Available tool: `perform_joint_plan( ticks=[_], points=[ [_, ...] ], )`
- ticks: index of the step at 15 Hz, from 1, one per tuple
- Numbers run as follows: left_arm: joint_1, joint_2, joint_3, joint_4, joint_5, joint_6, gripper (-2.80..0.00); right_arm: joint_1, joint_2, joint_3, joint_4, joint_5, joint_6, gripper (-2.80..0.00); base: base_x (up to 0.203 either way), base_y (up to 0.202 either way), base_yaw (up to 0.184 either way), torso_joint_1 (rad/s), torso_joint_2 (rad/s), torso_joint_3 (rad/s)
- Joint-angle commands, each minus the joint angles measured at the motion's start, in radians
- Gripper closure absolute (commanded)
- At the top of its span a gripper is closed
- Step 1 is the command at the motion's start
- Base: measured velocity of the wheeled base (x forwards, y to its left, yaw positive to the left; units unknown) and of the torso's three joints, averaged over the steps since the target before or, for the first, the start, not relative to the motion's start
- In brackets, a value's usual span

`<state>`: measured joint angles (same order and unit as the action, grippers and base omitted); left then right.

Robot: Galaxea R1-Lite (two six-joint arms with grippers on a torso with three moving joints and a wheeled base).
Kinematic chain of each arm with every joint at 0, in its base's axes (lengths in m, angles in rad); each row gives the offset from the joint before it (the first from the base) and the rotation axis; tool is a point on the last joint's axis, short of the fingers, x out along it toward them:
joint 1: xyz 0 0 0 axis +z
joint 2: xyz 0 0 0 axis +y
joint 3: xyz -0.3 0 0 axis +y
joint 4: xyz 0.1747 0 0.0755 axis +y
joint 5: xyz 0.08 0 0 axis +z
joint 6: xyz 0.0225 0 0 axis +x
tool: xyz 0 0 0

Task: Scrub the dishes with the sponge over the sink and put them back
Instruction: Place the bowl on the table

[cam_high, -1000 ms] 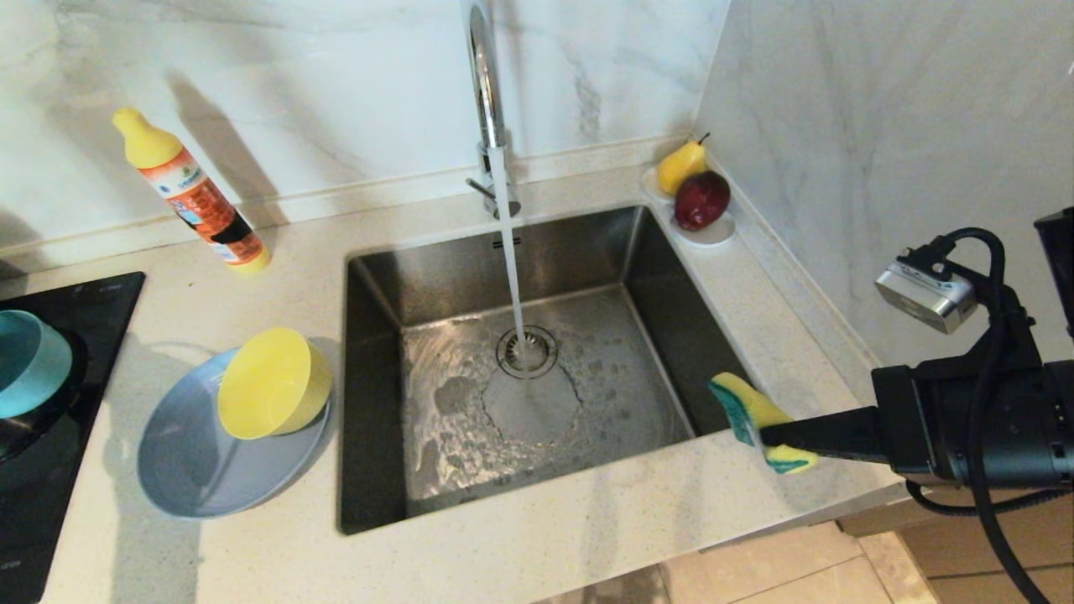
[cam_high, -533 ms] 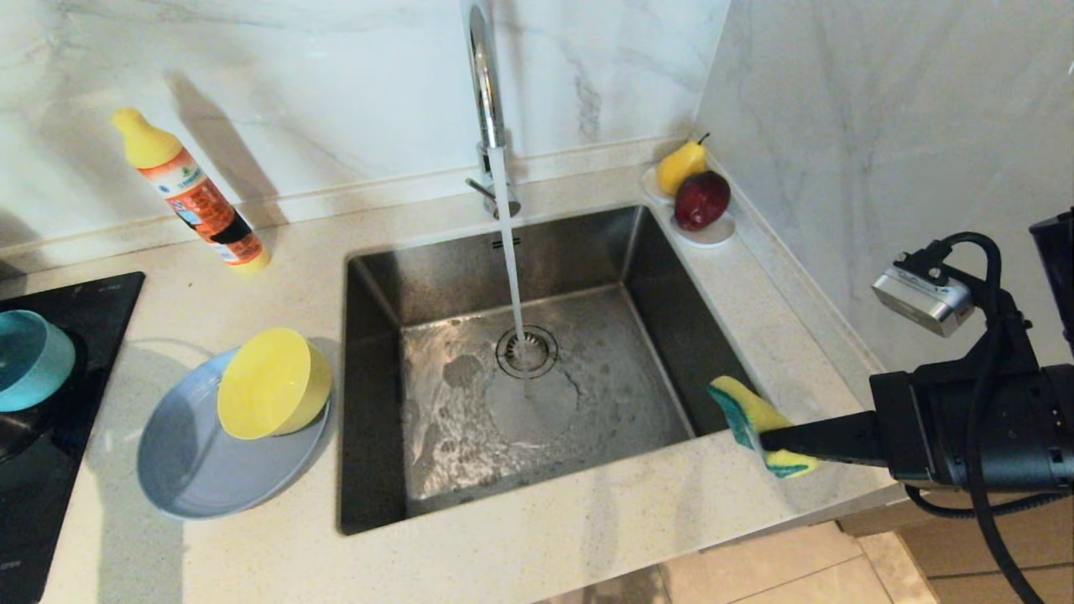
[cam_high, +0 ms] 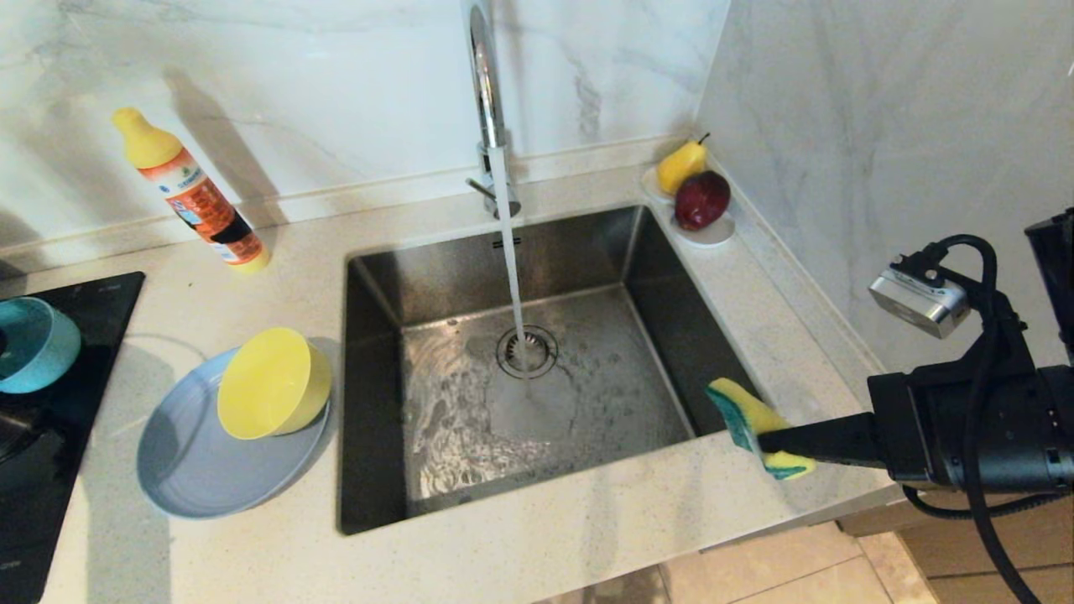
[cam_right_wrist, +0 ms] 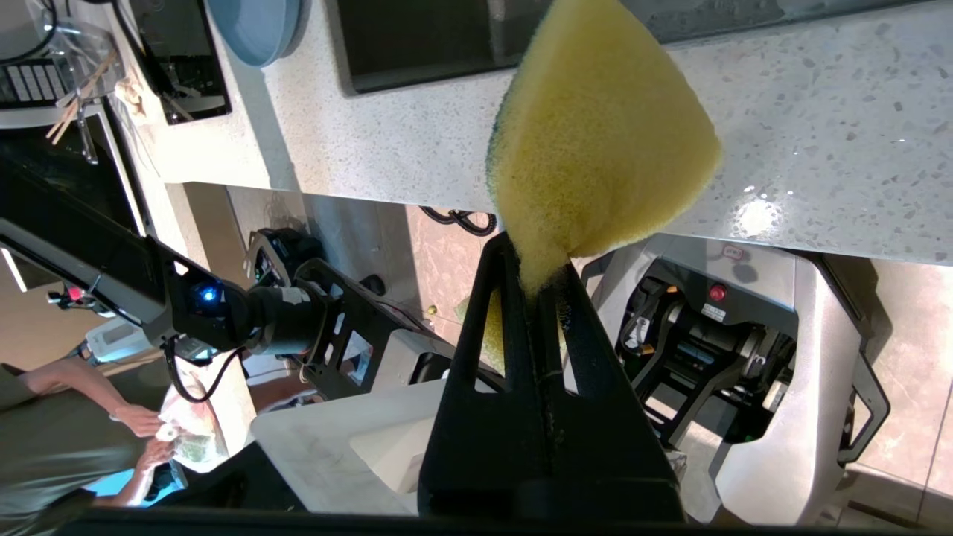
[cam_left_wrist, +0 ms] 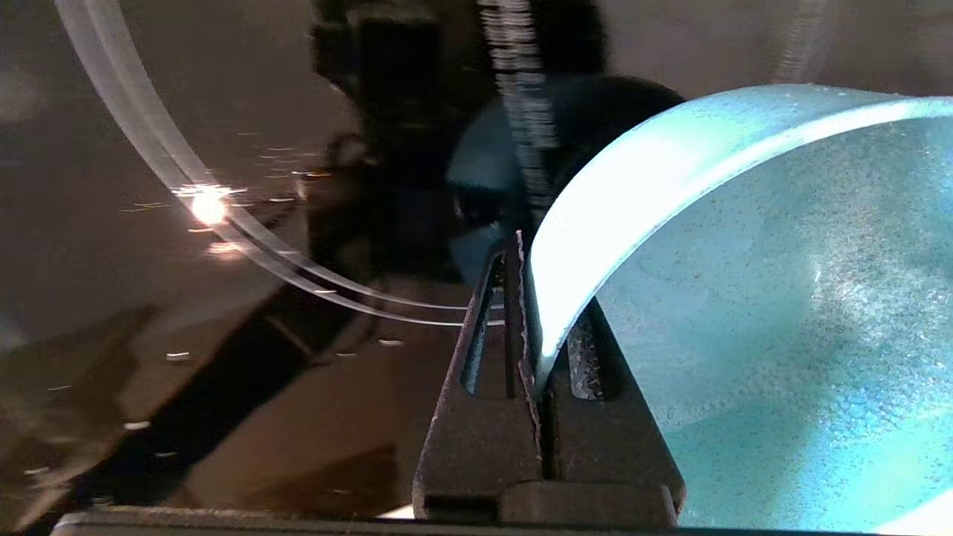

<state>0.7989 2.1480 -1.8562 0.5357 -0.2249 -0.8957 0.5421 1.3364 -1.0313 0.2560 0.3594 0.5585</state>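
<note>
At the far left edge of the head view, over the black cooktop (cam_high: 75, 335), the left gripper (cam_left_wrist: 537, 350) has its fingers pinched together on the rim of the small teal-blue bowl (cam_high: 35, 344); the wrist view shows the thin rim caught between the two black pads, with the bowl's pale blue inside filling the space beside them. The arm itself is out of the head view, and only the bowl shows there, tilted, above the glossy dark glass.

Out from there, on the speckled counter (cam_high: 537, 537) between cooktop and sink, lies the grey-blue plate (cam_high: 185, 470), and the yellow-green bowl (cam_high: 273, 394) rests on its side on the plate's far edge, its open mouth turned toward the cooktop.

The stainless sink (cam_high: 369, 335) sits in the middle of the counter. Water runs from the chrome tap (cam_high: 484, 92) in a straight stream onto the round strainer drain (cam_high: 527, 351), and the basin floor is wet.

At the sink's right front corner, the right gripper (cam_high: 776, 440) is clamped on the sponge (cam_high: 751, 411), which sticks out beyond the fingertips, yellow foam with a green scouring face, held above the counter edge.

Against the back wall stands an orange bottle with a yellow cap (cam_high: 191, 195), leaning. At the back right corner, a small white dish (cam_high: 713, 231) holds a yellow pear (cam_high: 680, 165) and a dark red fruit (cam_high: 701, 200).
</note>
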Motion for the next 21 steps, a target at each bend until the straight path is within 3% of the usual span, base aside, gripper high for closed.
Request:
perform_joint_plan(
  ticks=[1, 10, 11, 19, 21],
  points=[
    [0.000, 0.021, -0.026, 0.007, -0.023, -0.006, 0.00, -0.001, -0.002, -0.001, 0.003, 0.003, 0.003, 0.00, 0.000, 0.000, 0.000, 0.000, 0.00, 0.000],
    [0.000, 0.055, -0.026, 0.027, -0.014, -0.011, 0.00, -0.002, 0.001, 0.000, 0.002, 0.003, 0.003, 0.00, 0.000, 0.000, 0.000, 0.000, 0.00, 0.000],
    [0.000, 0.045, -0.026, 0.026, -0.014, -0.011, -2.80, -0.002, -0.002, -0.002, 0.002, 0.003, 0.003, 0.00, 0.000, 0.000, 0.000, 0.000, 0.00, 0.000],
    [-0.001, -0.081, -0.025, 0.029, -0.028, -0.017, -2.80, -0.002, -0.019, 0.002, 0.003, 0.003, 0.003, 0.00, 0.000, 0.000, 0.000, 0.000, 0.00, 0.000],
    [-0.001, -0.133, -0.025, 0.055, -0.086, -0.020, -2.80, -0.002, -0.020, 0.002, 0.003, 0.003, 0.003, 0.00, 0.000, 0.000, 0.000, 0.000, 0.00, 0.000]
  ],
)
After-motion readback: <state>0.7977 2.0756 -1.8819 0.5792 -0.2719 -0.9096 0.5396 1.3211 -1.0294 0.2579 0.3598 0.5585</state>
